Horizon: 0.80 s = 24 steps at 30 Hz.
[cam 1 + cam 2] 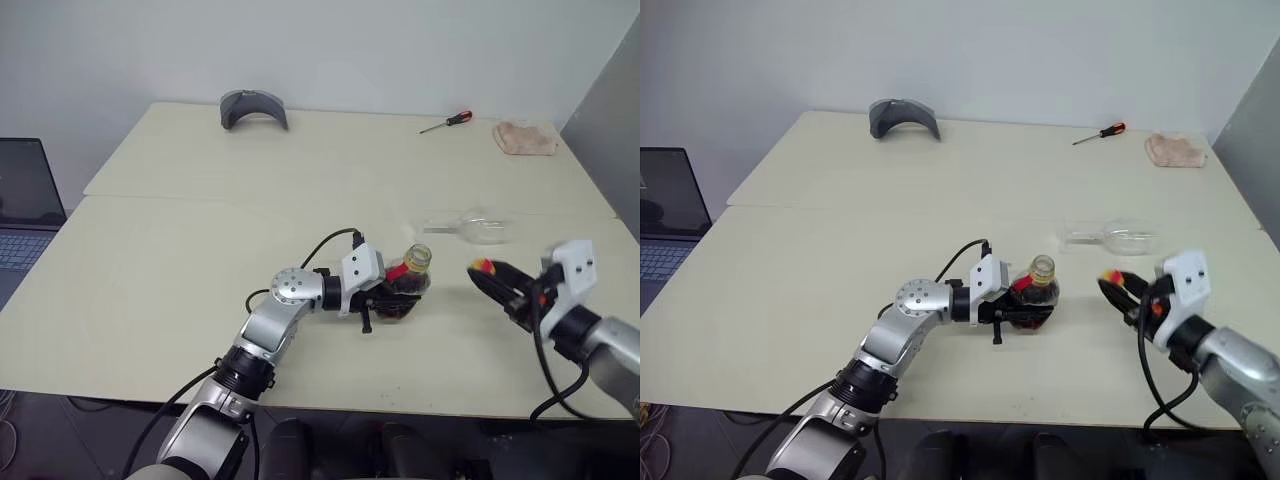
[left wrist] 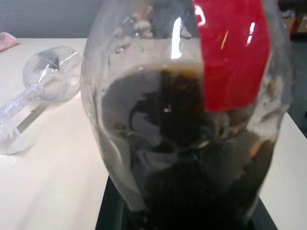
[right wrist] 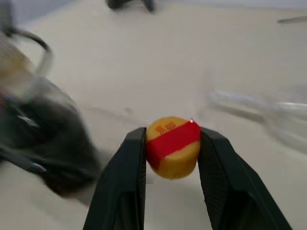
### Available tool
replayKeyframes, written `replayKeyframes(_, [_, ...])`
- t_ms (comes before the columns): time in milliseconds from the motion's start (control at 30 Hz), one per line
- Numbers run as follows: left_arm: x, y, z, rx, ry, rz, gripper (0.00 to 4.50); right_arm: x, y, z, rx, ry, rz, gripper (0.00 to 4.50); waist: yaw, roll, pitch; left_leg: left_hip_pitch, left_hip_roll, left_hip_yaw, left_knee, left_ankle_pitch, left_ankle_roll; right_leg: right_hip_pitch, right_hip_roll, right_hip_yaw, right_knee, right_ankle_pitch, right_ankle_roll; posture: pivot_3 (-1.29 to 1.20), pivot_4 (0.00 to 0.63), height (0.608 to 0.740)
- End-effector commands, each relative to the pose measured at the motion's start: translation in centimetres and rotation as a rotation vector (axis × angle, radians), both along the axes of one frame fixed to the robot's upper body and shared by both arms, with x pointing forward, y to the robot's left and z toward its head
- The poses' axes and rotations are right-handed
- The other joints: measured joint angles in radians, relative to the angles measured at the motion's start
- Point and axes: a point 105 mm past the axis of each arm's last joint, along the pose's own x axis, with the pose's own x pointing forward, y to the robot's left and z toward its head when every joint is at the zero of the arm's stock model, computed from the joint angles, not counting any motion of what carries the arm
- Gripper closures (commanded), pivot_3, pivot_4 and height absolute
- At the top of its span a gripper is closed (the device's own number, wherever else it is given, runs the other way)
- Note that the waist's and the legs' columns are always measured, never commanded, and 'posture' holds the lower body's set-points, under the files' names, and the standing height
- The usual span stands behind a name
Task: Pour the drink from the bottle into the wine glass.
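The pale counter (image 1: 150, 290) carries everything. Near its front edge the left pincer (image 1: 1012, 307) is clamped on the bottle (image 1: 1033, 297), which stands uncapped with the dark drink (image 2: 192, 158) filling its lower body. The wine glass (image 1: 470, 227) lies on its side just behind the bottle. To the right, the right pincer (image 3: 172, 143) grips the red-yellow cap (image 3: 173, 146) between its fingers.

The right gripper (image 3: 172, 143) pinches a red-and-yellow cap (image 3: 173, 146) between its jaws above the desk (image 3: 144, 62).
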Motion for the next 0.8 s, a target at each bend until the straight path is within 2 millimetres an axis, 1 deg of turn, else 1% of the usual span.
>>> replayKeyframes(33, [-0.1, -0.5, 2.3, -0.074, -0.050, -0.010, 3.76, 0.1, -1.4, -2.2, -0.085, -0.022, -0.059, 3.29, -0.001, 0.001, 0.000, 0.000, 0.000, 0.000, 0.000, 0.000, 0.000, 0.000, 0.000, 0.001, 0.000, 0.000, 0.000, 0.00, 0.150, 0.740])
replayKeyframes(100, [-0.1, -0.6, 2.4, -0.080, -0.048, -0.013, 3.76, 0.3, -2.6, -4.6, -0.131, 0.010, -0.112, 3.29, -0.005, 0.001, 0.000, 0.001, 0.000, 0.001, 0.000, 0.000, 0.000, 0.000, 0.000, 0.001, 0.001, 0.000, 0.000, 0.00, 0.150, 0.740])
replayKeyframes(133, [-0.1, -0.7, 2.5, -0.082, -0.047, -0.015, 3.76, 0.3, -3.0, -5.4, -0.146, 0.021, -0.131, 3.29, -0.006, 0.001, 0.000, 0.002, 0.000, 0.001, 0.000, 0.000, 0.000, 0.000, 0.000, 0.002, 0.001, 0.000, 0.000, 0.00, 0.150, 0.740])
replayKeyframes(300, [-0.3, -0.6, 2.7, -0.086, -0.043, -0.025, 3.76, 0.6, -4.5, -7.3, -0.104, 0.056, -0.185, 3.29, -0.005, 0.002, -0.001, 0.002, 0.001, 0.001, -0.001, 0.000, 0.000, 0.000, 0.001, 0.002, 0.001, 0.000, 0.000, 0.00, 0.150, 0.740])
replayKeyframes(367, [-0.3, -0.6, 2.7, -0.086, -0.043, -0.024, 3.76, 0.3, -4.8, -8.2, -0.072, 0.092, -0.186, 2.55, -0.004, 0.002, -0.001, 0.002, 0.001, 0.001, 0.000, 0.000, 0.000, 0.000, 0.001, 0.002, 0.001, 0.000, 0.000, 0.00, 0.150, 0.740])
replayKeyframes(433, [-0.3, -0.5, 2.8, -0.088, -0.044, -0.023, 3.76, -0.2, -4.8, -9.1, -0.049, 0.142, -0.166, 2.00, -0.002, 0.002, -0.001, 0.002, 0.001, 0.001, 0.000, 0.000, 0.000, 0.001, 0.001, 0.001, 0.001, 0.000, 0.000, 0.00, 0.150, 0.740])
replayKeyframes(567, [-0.1, -0.5, 2.9, -0.095, -0.048, -0.002, 3.76, -1.1, -4.7, -10.1, -0.056, 0.195, -0.107, 0.54, -0.002, 0.002, -0.001, 0.004, 0.001, 0.001, 0.000, 0.000, 0.000, 0.003, 0.001, 0.001, 0.000, 0.000, 0.000, 0.00, 0.150, 0.740])
replayKeyframes(600, [0.2, -0.3, 3.0, -0.101, -0.047, 0.015, 3.76, -1.2, -4.9, -10.1, -0.064, 0.198, -0.106, 0.18, -0.002, 0.002, -0.001, 0.004, 0.001, 0.001, -0.001, 0.000, 0.000, 0.003, 0.001, 0.001, 0.000, 0.000, 0.000, 0.00, 0.150, 0.740])
replayKeyframes(633, [0.3, -0.3, 3.0, -0.105, -0.046, 0.026, 3.76, -1.3, -5.0, -10.1, -0.069, 0.199, -0.108, 0.01, -0.002, 0.002, -0.001, 0.005, 0.001, 0.000, -0.001, 0.000, 0.000, 0.004, 0.001, 0.001, 0.000, 0.000, 0.000, 0.00, 0.150, 0.740])
replayKeyframes(733, [1.1, 0.4, 3.4, -0.118, -0.059, 0.084, 3.76, -0.9, -6.1, -8.0, -0.182, 0.083, -0.110, 0.00, -0.001, 0.002, -0.001, 0.005, 0.000, 0.000, 0.000, 0.000, 0.000, 0.005, 0.000, 0.001, 0.000, 0.000, 0.000, 0.00, 0.150, 0.740])
replayKeyframes(800, [2.4, 1.5, 3.6, -0.141, -0.058, 0.178, 3.76, -0.4, -5.5, -5.4, -0.252, -0.022, -0.048, 0.00, 0.000, 0.003, -0.001, 0.005, 0.000, 0.000, 0.000, 0.000, 0.000, 0.004, 0.000, 0.001, 0.000, 0.000, 0.000, 0.00, 0.150, 0.740])
